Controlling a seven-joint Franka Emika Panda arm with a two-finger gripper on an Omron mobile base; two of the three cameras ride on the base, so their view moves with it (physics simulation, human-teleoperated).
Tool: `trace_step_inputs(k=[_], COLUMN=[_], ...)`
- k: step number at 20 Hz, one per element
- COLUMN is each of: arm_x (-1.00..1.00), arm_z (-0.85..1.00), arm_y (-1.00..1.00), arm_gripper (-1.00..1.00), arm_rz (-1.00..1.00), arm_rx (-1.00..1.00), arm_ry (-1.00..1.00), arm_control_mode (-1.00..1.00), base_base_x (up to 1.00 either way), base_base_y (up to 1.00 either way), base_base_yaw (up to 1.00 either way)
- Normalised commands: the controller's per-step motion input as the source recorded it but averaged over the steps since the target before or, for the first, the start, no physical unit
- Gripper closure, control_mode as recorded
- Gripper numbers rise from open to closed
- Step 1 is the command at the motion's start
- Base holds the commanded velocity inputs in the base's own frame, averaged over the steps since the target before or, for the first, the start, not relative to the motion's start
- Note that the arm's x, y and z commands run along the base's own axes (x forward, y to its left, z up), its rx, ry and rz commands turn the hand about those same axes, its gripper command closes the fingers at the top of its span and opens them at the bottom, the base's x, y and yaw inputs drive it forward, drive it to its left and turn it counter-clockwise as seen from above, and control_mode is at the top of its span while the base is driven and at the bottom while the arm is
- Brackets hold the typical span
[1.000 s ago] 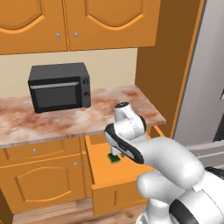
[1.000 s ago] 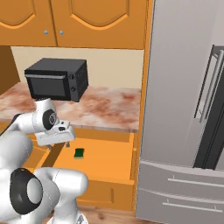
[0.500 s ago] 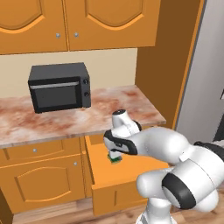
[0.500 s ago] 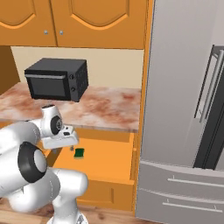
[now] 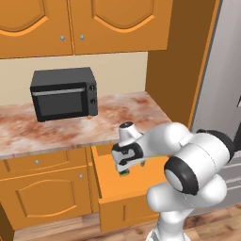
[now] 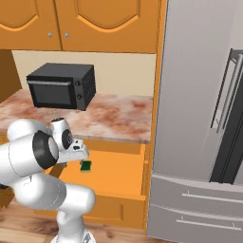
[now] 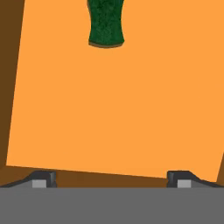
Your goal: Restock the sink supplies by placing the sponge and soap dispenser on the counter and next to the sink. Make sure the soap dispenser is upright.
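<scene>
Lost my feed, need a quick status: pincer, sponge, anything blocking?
Pincer open, empty, over open drawer. Sponge flat on drawer floor, ahead of fingertips, untouched. Nothing between them.

One sponge (image 7: 106,24); one microwave (image 5: 64,93); one open drawer (image 6: 111,174); one refrigerator (image 6: 199,118)

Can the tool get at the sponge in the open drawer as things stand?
Probably yes. The tool hangs open over the drawer, and the sponge lies bare on its floor with nothing between them.
</scene>
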Motion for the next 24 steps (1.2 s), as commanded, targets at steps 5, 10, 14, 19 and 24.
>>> trace_step_inputs(k=[5,10,14,19,24], arm_x=[0.29,0.24,0.24,0.33,0.31], arm_z=[-0.34,-0.13,-0.14,-0.26,-0.3], arm_y=[0.05,0.01,0.01,0.01,0.0], arm_gripper=[-1.0,-1.0,-1.0,-1.0,-1.0], arm_rz=[0.0,0.0,0.0,0.0,0.0], arm_rx=[0.0,0.0,0.0,0.0,0.0], arm_ry=[-0.05,-0.04,0.0,0.0,0.0], arm_control_mode=[-1.0,-1.0,-1.0,-1.0,-1.0], base_base_x=[0.0,0.0,0.0,0.0,0.0], base_base_y=[0.0,0.0,0.0,0.0,0.0], base_base_yaw=[0.0,0.0,0.0,0.0,0.0])
